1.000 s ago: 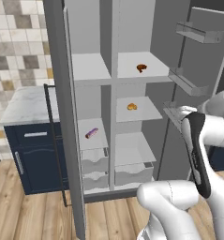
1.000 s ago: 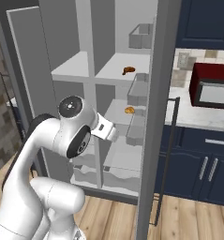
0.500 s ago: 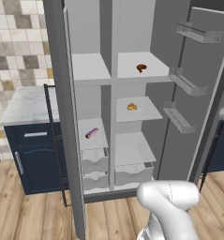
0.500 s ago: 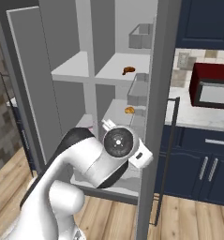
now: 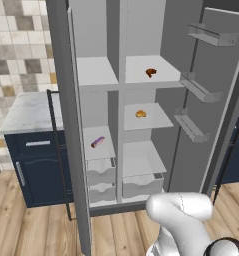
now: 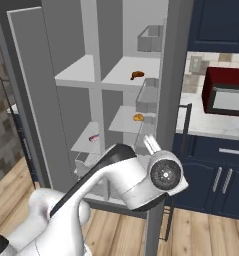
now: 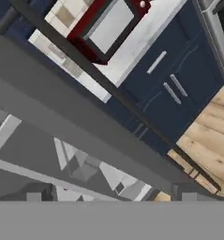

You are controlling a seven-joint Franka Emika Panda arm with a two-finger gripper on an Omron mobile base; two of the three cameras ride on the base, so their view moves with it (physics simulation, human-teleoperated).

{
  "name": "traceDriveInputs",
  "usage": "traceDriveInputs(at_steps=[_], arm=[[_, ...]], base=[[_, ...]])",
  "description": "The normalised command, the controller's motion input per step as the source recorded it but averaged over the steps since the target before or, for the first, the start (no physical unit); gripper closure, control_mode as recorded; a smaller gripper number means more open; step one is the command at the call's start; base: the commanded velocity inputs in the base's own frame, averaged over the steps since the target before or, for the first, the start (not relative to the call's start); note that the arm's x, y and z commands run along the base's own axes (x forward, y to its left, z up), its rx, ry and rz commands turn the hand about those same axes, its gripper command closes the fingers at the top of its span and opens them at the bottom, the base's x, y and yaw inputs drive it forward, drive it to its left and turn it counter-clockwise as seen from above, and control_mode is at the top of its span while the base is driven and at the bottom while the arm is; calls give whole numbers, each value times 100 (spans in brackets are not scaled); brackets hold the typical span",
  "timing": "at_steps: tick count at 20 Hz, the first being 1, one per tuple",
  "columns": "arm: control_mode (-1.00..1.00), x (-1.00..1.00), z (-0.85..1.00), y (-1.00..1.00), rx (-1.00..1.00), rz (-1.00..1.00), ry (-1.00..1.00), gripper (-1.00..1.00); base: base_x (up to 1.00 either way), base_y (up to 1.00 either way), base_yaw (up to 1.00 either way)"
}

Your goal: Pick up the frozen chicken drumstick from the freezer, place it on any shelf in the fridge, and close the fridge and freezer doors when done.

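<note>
The dark reddish-brown drumstick now sits on the fridge's top white shelf. The arm has swung down toward five o'clock, its gripper spread and empty; both grey doors still need closing.

Wood plank flooring ran warm and pale across the bottom of the left base view and showed again in the right base view under the cabinets. On the left, a wall of beige and grey mosaic tile stood behind a marble-look countertop, which sat on a navy base cabinet with silver bar handles. Over on the right base view, more navy cabinets ran under a second white counter, with a dark red microwave sitting on it. A navy upper cabinet hung above it. Lighting was flat and even, no hard shadows.
</note>
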Motion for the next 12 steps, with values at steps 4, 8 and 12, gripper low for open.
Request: traceDriveInputs(at_steps=[4, 8, 12], arm=[[-100, 44, -42, -83, 27, 0, -3, -100], [-100, 52, -38, -62, 24, 0, -7, -100], [-100, 61, -40, -56, 25, 3, -10, -100]], base=[[0, 0, 0], [0, 0, 0], [0, 0, 0]])
